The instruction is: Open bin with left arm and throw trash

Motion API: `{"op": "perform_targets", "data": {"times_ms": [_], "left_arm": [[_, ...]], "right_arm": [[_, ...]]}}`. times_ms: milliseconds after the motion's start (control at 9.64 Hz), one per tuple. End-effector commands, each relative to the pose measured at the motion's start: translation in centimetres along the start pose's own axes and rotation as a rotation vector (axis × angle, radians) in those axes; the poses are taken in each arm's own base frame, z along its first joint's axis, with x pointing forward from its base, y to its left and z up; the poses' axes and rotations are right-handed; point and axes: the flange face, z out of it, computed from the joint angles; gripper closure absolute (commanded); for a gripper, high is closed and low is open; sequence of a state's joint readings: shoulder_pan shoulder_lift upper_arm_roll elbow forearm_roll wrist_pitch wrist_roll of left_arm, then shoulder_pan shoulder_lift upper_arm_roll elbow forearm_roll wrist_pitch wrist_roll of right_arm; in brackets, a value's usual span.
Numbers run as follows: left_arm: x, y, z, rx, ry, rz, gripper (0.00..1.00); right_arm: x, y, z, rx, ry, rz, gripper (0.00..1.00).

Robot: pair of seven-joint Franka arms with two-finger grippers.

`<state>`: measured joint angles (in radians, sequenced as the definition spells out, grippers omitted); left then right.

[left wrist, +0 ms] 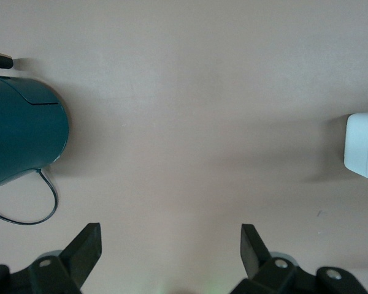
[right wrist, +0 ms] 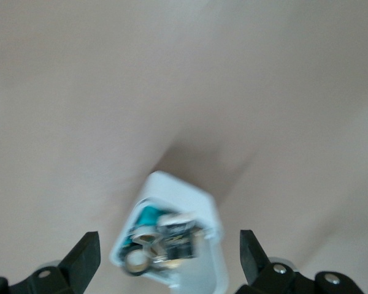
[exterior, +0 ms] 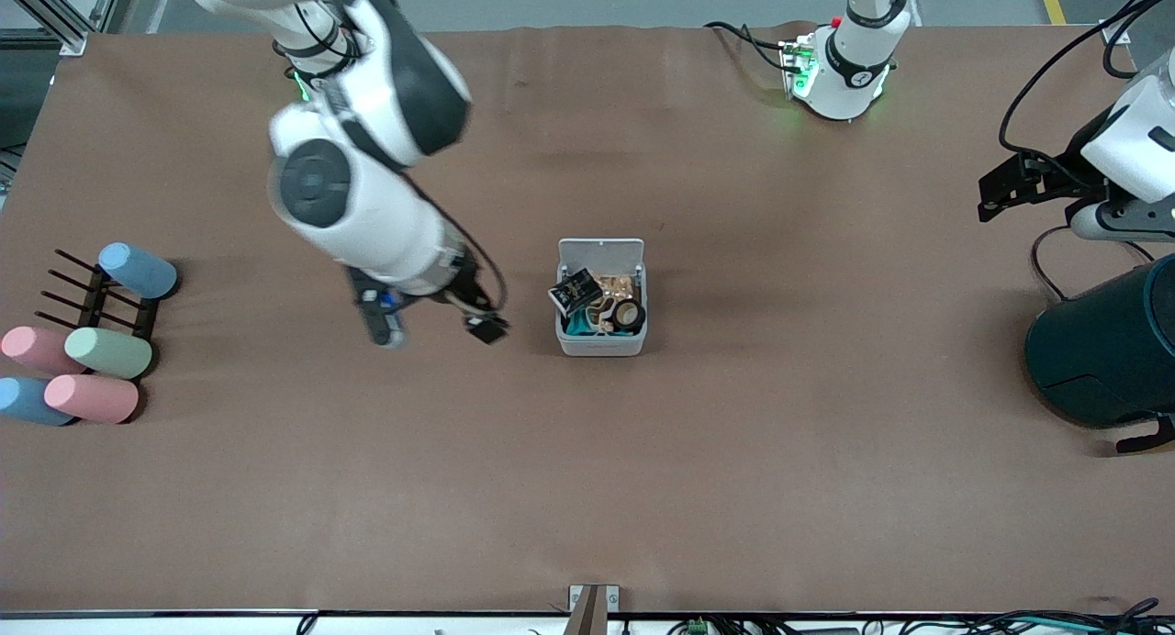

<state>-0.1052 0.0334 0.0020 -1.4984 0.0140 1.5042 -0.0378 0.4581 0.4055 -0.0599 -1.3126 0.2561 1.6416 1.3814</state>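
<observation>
I am seeing no writing I can read on anything. The white box is sitting mid-table with its lid up, and the black wrapper (exterior: 575, 292) and black ring (exterior: 629, 316) are lying inside. My right gripper (exterior: 431, 328) is hanging released over bare table beside the box, holding nothing. My left gripper (left wrist: 170, 245) is waiting, spread wide and empty, near the teal cylinder (exterior: 1106, 346).

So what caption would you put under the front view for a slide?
Open white box mid-table, black wrapper and ring inside; right end effector open beside it, left end effector open above the teal cylinder.
</observation>
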Motion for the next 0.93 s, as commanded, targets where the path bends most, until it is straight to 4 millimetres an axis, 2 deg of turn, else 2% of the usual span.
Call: {"op": "perform_targets", "data": {"times_ms": [0, 104, 311, 415, 622, 726, 830], "left_arm": [[-1.0, -0.8, -0.3, -0.019, 0.031, -0.023, 0.00], [-2.0, -0.8, -0.1, -0.020, 0.045, -0.023, 0.00], [-2.1, -1.2, -0.2, -0.015, 0.053, -0.010, 0.00], [-1.9, -1.6, -0.1, -0.015, 0.050, -0.014, 0.00], [-1.4, -1.8, -0.3, -0.010, 0.056, -0.019, 0.00], [-1.2, -1.8, -0.2, -0.010, 0.055, -0.016, 0.00], [-1.2, -1.9, -0.1, -0.010, 0.053, -0.016, 0.00]], "right_arm": [[8.0, 8.2, -6.8, -0.073, -0.026, -0.178, 0.00], [11.6, 11.5, -9.4, -0.096, -0.023, -0.274, 0.00], [16.8, 18.5, -15.0, -0.070, -0.038, -0.498, 0.00], [18.5, 21.9, -17.1, -0.062, -0.052, -0.619, 0.00], [20.0, 28.4, -20.3, -0.099, -0.035, -0.874, 0.00], [20.5, 29.7, -20.4, -0.173, -0.010, -1.022, 0.00], [20.5, 29.4, -21.3, -0.194, 0.037, -1.061, 0.00]]}}
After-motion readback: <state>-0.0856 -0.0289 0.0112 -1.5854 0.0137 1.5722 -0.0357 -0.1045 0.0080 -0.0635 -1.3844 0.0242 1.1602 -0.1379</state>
